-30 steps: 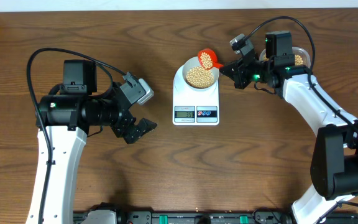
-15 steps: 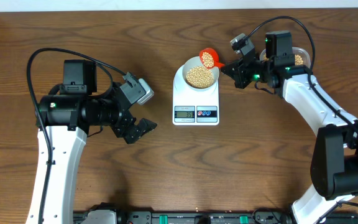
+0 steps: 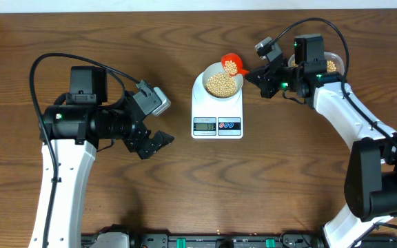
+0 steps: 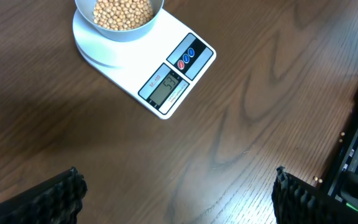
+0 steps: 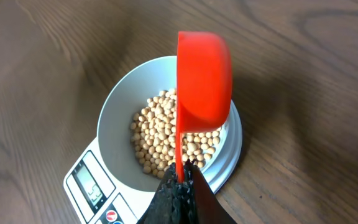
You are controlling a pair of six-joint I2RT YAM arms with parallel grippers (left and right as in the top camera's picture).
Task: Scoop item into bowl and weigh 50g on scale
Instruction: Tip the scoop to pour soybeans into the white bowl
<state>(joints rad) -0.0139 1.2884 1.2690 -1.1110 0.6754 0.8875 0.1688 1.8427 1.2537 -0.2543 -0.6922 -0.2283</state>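
The pale bowl (image 3: 207, 77) stands on the white scale (image 3: 217, 109) and holds a heap of tan beans (image 3: 220, 85). My right gripper (image 3: 256, 74) is shut on the thin handle of an orange-red scoop (image 3: 231, 65), which holds some beans at the bowl's far right rim. In the right wrist view the scoop (image 5: 204, 81) stands on its side above the bowl (image 5: 114, 124) and beans (image 5: 160, 130), with the gripper (image 5: 180, 180) clamping the handle. My left gripper (image 3: 158, 141) hangs open to the left of the scale (image 4: 135, 68), fingertips (image 4: 64, 196) wide apart over bare wood.
A clear tub (image 3: 331, 65) with more beans sits behind my right arm at the back right. A black rail (image 3: 212, 241) runs along the table's front edge. The scale's display (image 4: 166, 87) is lit.
The scoop has shifted a touch toward the bowl's far rim. Both arms otherwise hold still.
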